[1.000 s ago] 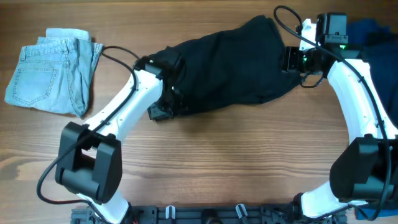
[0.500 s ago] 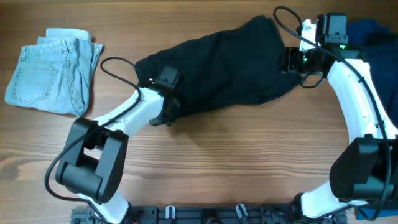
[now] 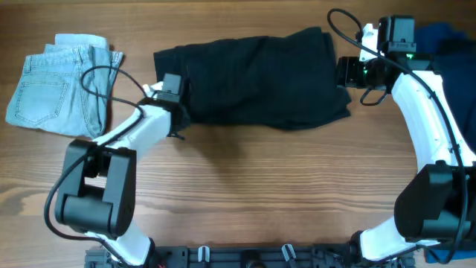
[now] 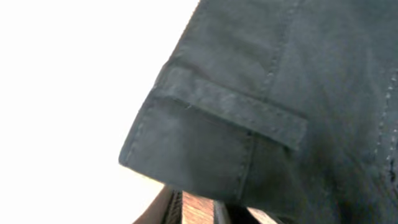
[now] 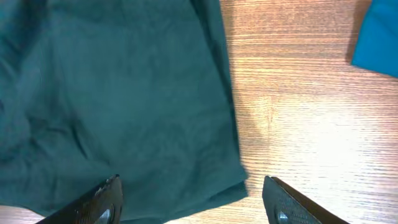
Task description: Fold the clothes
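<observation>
The black shorts [image 3: 256, 78] lie spread flat across the far middle of the table. My left gripper [image 3: 177, 112] sits at their left edge. In the left wrist view its jaws stand nearly together at the bottom edge [image 4: 198, 211], just opened and free of the black shorts [image 4: 267, 93], whose hem and a belt loop fill the frame. My right gripper [image 3: 343, 73] is open at the shorts' right edge. In the right wrist view [image 5: 193, 202] its fingers straddle the near corner of the fabric [image 5: 124, 106] without closing on it.
Folded light-blue denim shorts [image 3: 63, 85] lie at the far left. Royal-blue and dark navy pieces [image 3: 446, 37] are piled at the far right behind the right arm; a blue corner [image 5: 379, 34] shows in the right wrist view. Bare wood lies in front.
My left gripper has moved left and away from me, drawing the shorts' left edge with it, so the bunched shorts now lie flatter and wider. The right arm has not moved.
</observation>
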You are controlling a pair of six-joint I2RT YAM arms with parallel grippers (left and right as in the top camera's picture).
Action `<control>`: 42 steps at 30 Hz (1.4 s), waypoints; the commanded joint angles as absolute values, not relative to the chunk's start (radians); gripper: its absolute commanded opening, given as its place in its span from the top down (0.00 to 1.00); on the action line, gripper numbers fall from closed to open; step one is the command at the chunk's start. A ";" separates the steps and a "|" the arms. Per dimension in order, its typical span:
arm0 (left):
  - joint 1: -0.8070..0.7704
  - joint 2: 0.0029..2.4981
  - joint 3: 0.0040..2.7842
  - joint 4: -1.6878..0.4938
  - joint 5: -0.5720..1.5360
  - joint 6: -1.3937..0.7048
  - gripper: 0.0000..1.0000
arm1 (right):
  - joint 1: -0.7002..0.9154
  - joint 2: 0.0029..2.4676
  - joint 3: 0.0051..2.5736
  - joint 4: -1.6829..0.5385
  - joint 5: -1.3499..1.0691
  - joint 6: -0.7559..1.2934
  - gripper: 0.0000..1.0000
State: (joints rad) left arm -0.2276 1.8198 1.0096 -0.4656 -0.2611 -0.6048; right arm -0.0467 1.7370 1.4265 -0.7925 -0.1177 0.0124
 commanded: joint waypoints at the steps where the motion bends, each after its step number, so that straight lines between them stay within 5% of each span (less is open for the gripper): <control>1: -0.218 1.821 1.012 -0.466 -0.150 -0.564 0.83 | -0.046 1.762 1.415 -0.786 -0.043 0.032 0.27; 9: -0.258 1.653 1.130 -0.585 -0.042 -0.496 0.23 | -0.046 1.925 1.413 -0.786 -0.053 0.136 0.27; 15: -0.258 1.636 1.130 -0.499 -0.043 -0.395 0.21 | -0.043 2.067 1.413 -0.775 -0.060 0.161 0.28; 29: -0.257 1.746 1.130 -0.370 -0.053 -0.343 0.20 | -0.043 2.105 1.313 -0.668 -0.087 0.352 0.53; 30: -0.257 1.749 1.130 -0.360 -0.053 -0.343 0.20 | -0.043 2.105 1.313 -0.666 -0.087 0.352 0.69; 32: -0.257 1.749 1.130 -0.350 -0.053 -0.344 0.20 | -0.043 2.105 1.313 -0.666 -0.090 0.353 0.85; 36: -0.257 1.749 1.130 -0.347 -0.053 -0.344 0.20 | -0.043 2.105 1.313 -0.658 -0.090 0.393 0.96; 42: -0.259 1.746 1.134 -0.348 -0.033 -0.347 0.21 | -0.067 2.080 1.343 -0.650 -0.056 0.305 0.96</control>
